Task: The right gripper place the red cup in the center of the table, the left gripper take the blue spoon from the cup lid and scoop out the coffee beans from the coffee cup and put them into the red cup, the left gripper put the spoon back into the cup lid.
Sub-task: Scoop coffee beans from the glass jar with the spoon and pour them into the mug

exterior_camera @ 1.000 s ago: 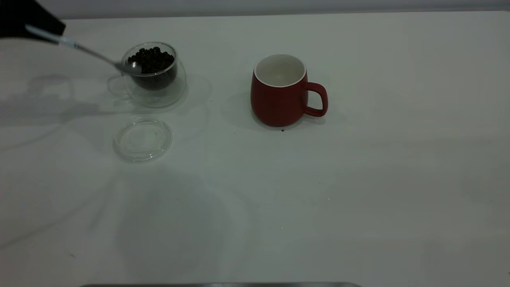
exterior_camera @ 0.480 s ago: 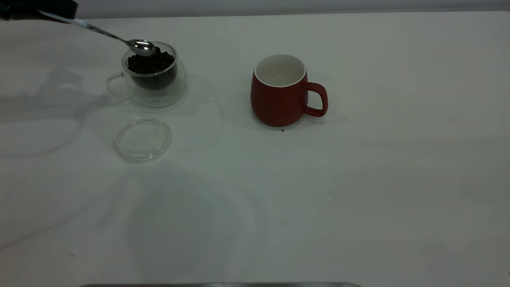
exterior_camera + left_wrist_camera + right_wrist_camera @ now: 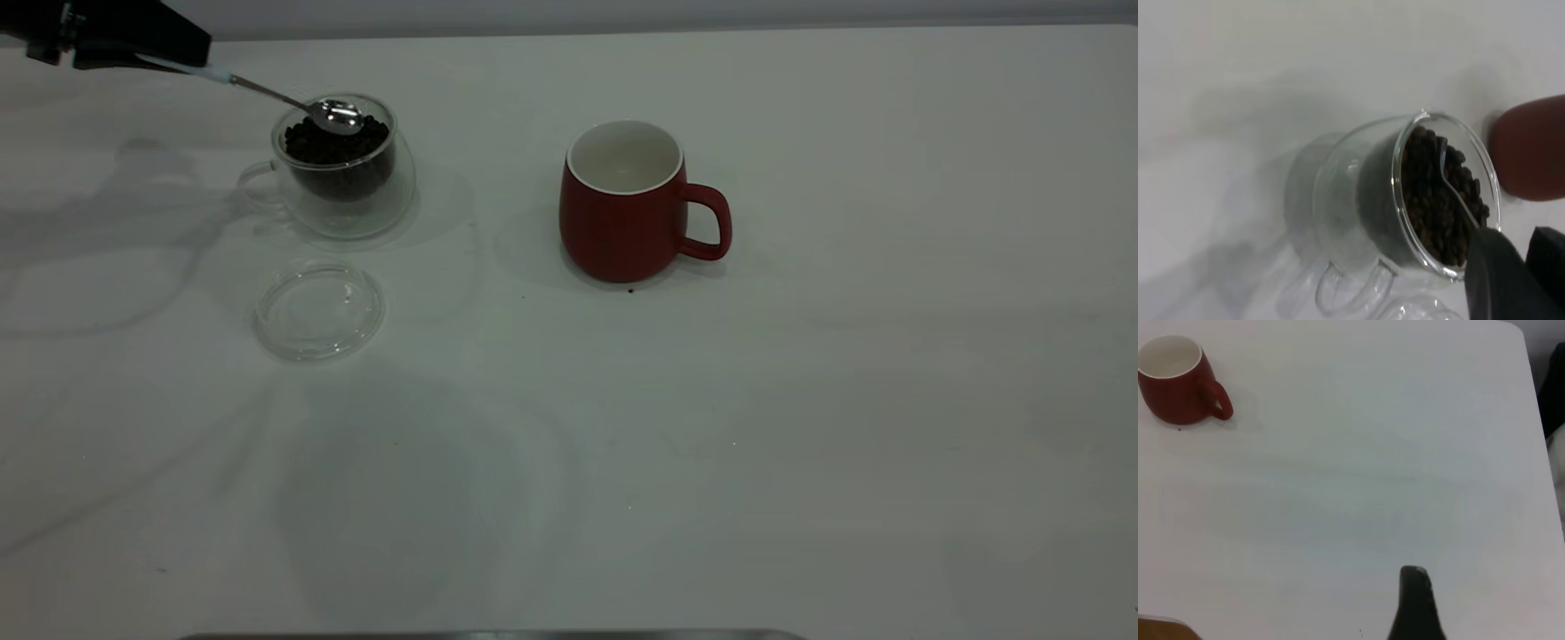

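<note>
1. Beneath both grippers the table (image 3: 800, 427) is spread, large, white and plain; no brand, label or writing can be read on anything in view.
2. At the far left corner of the exterior view the left gripper (image 3: 156, 53) is seen, its dark fingers (image 3: 1498, 280) pinched on the handle of the blue spoon (image 3: 293, 98).
3. Well apart from the left gripper, near the middle of the table, the red cup (image 3: 627, 204) is stood upright, its white inside showing no beans and its handle turned away from that gripper.
4. Just beyond the left gripper's fingertips the coffee cup (image 3: 342, 169) is placed, of clear glass, with its loop handle turned toward the gripper's side.
5. Nearer the camera than the coffee cup, and apart from it, the cup lid (image 3: 318, 308) is laid flat, with nothing on it.
6. Over the coffee beans (image 3: 333, 147) the spoon's shiny bowl is held, at the cup's rim; whether beans are carried in it cannot be told.
7. In the right wrist view a single dark finger of the right gripper (image 3: 1417, 603) is shown, far from the red cup; whether it is spread or pressed together cannot be told.
</note>
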Motion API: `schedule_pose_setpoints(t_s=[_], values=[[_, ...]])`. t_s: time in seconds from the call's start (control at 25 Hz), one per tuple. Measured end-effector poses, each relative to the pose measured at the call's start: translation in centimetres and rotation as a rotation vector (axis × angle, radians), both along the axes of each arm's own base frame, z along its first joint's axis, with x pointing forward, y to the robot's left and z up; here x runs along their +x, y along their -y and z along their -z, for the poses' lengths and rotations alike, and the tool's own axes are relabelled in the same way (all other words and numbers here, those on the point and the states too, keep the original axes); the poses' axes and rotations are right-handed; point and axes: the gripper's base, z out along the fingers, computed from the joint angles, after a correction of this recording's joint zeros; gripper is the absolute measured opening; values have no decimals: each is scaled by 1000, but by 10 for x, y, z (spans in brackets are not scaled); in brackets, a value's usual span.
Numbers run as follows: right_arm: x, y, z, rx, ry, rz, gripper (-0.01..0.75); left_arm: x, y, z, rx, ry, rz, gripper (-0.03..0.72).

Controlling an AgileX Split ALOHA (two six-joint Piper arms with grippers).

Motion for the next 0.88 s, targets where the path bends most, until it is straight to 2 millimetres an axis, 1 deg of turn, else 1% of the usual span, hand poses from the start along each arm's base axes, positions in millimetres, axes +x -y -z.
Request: schedule_pose_setpoints(t_s=[0.32,0.56,0.76,0.88], values=[[0,0,0,0,0,0,588,0,6,16,-9,-22,1,116],[0,0,0,1,-1,0,588,-4,8,28,-67,-174,-55,115],[0,0,0,1,-1,0,588,-6,8,29,-99,-303,-138,114],[0,0,0,1,-1,0,588,-6,8,29,-112,-349,-175,114]])
